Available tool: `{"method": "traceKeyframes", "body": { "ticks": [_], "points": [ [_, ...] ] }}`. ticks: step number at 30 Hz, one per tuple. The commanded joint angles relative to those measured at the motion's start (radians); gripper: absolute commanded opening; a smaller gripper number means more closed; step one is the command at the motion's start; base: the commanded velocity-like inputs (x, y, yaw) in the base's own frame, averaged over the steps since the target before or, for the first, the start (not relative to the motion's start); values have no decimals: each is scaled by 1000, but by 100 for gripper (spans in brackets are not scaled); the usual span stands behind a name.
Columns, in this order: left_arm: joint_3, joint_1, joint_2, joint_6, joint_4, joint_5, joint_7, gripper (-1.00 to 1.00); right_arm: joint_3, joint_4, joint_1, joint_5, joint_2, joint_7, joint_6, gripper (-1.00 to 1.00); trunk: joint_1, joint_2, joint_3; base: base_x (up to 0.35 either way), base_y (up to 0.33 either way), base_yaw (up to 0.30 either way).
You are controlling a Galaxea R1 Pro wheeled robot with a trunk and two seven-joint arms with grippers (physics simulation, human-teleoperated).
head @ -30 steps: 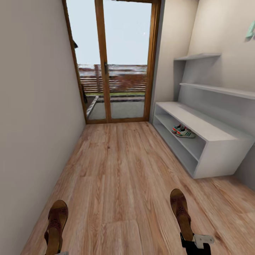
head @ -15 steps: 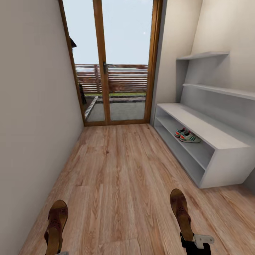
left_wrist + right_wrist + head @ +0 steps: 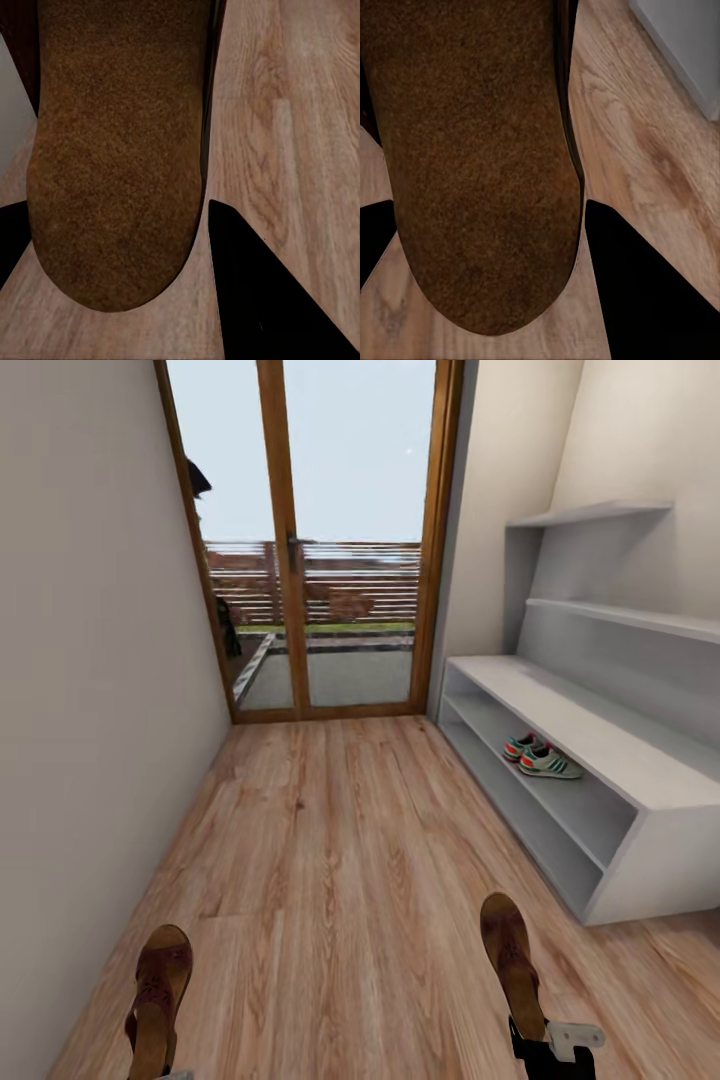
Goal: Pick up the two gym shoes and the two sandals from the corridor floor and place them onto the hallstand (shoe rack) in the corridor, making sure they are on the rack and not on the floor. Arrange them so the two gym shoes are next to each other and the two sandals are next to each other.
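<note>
Clearly each gripper carries one sandal. The right gripper (image 3: 548, 1050), at the near edge of the head view, is clamped on the heel end of the right sandal (image 3: 510, 950), whose toe points away toward the far door (image 3: 315, 540). The left gripper (image 3: 112, 255) holds the left sandal (image 3: 155, 1000) the same way; in its wrist view the dark fingers (image 3: 255, 300) flank the rough brown sole. Both sandals look light and fairly stiff, with a grainy sole that should not slip, so a heel-end hold seems sound. On the right, the shoe rack (image 3: 600, 735) already has the two gym shoes (image 3: 541, 756) side by side on its upper shelf. The wooden floor (image 3: 340, 840) lies between.
</note>
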Motion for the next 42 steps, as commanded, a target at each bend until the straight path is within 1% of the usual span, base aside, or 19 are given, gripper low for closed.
{"method": "traceKeyframes", "body": {
  "ticks": [1, 30, 42],
  "points": [
    [0, -1, 0, -2, 0, -5, 4, -100, -9, 1, -1, 7, 0, 2, -3, -100, 0, 0, -1, 339, 0, 0],
    [0, -1, 0, -2, 0, -5, 4, -100, -9, 1, -1, 7, 0, 2, -3, -100, 0, 0, -1, 339, 0, 0],
    [0, -1, 0, -2, 0, -5, 3, -100, -9, 1, -1, 7, 0, 2, -5, -100, 0, 0, -1, 339, 86, 0]
  ]
}}
